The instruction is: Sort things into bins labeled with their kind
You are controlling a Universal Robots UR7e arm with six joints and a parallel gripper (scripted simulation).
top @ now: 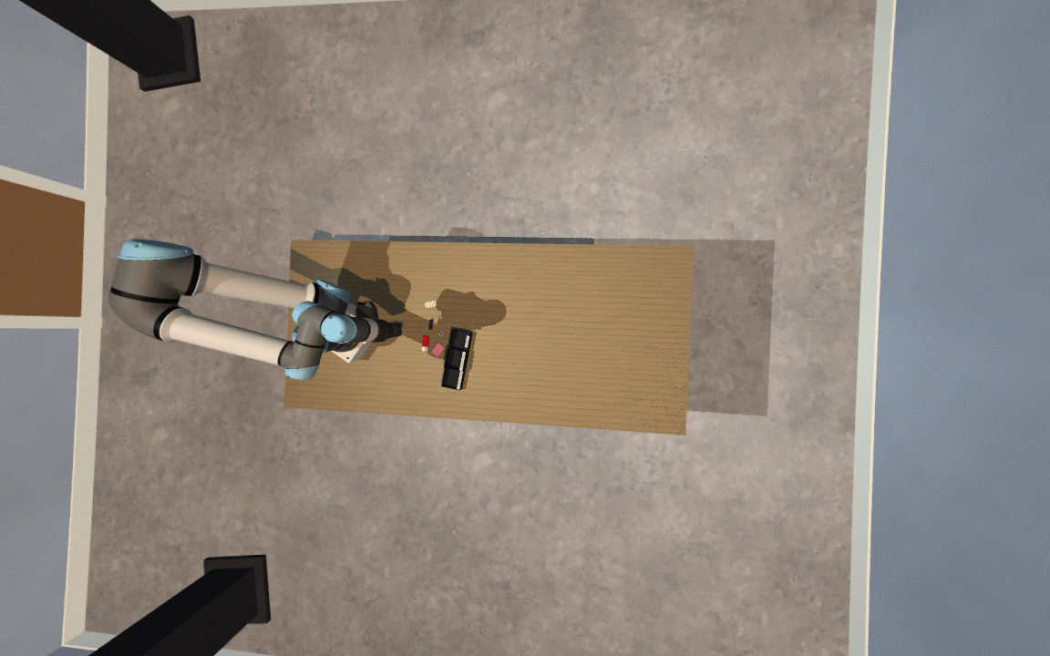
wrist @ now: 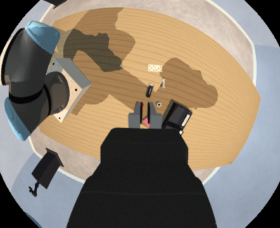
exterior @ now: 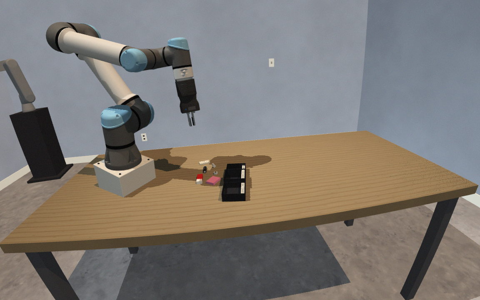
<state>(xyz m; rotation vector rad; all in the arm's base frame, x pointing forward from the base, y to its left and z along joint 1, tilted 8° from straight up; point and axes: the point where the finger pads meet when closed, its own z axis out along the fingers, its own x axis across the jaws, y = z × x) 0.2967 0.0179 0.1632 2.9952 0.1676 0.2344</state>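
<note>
My gripper [top: 398, 328] [exterior: 191, 125] [wrist: 144, 108] hangs high above the table, fingers slightly apart with nothing between them. Three joined black bins [exterior: 233, 198] [wrist: 168, 113] stand on the table, white labels on one side; the label text is unreadable. Beside them lie a pink block [top: 437, 350] [exterior: 213, 180] [wrist: 146, 122], a red-and-white block [top: 425, 340] [exterior: 199, 178], a small metal nut [top: 440, 333] [exterior: 215, 172] [wrist: 159, 104], a black cylinder [top: 431, 323] [exterior: 204, 169] [wrist: 149, 90], a bolt [exterior: 213, 165] [wrist: 163, 83] and a white domino [top: 430, 304] [exterior: 204, 162] [wrist: 154, 68]. The fingers partly hide both blocks in the wrist view.
The arm's pale base block [exterior: 125, 178] [wrist: 81, 83] stands on the wooden table [top: 578, 343] [exterior: 327, 178], left of the things. Arm shadows fall across the tabletop. A dark pedestal [exterior: 38, 143] with another arm stands beyond the table's left end.
</note>
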